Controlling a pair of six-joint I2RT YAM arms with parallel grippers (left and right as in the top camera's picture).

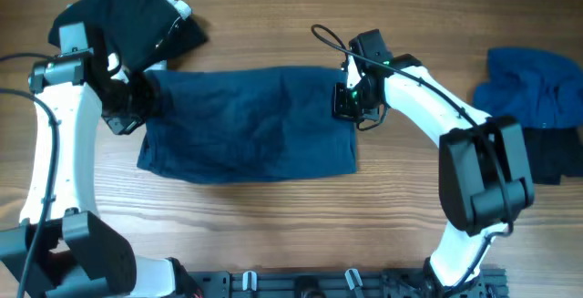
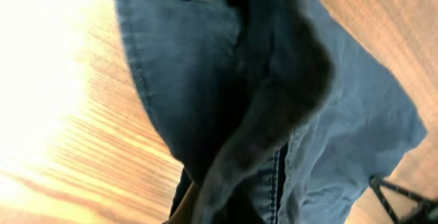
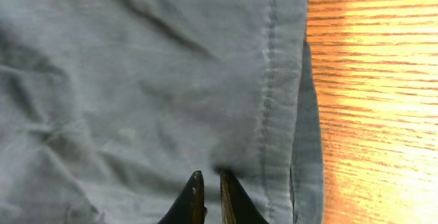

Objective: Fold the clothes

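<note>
From overhead, the navy shorts (image 1: 246,120) lie spread flat at the middle of the surface (image 1: 273,234). The left hand (image 1: 135,105) sits at their 9 o'clock edge and the right hand (image 1: 351,97) at their 3 o'clock edge. Holding opposite ends probably lets the cloth be carried over itself evenly. A black piece (image 1: 137,11) lies at 11 o'clock. A bright blue piece (image 1: 533,84) waits at 3 o'clock, well apart from the shorts.

In the left wrist view, the shorts cover the middle and right of the frame, with a dark ridge of cloth rising close to the lens. The fingers themselves are hidden (the cloth is too near and blurred). The left hand is closed, and the gathered fabric suggests it has the edge pinched.

In the right wrist view, the fingertips (image 3: 196,198) at 6 o'clock are drawn nearly together just inside the stitched hem. The cloth lies smooth between them, so the right hand is not yet clamped on the shorts.
</note>
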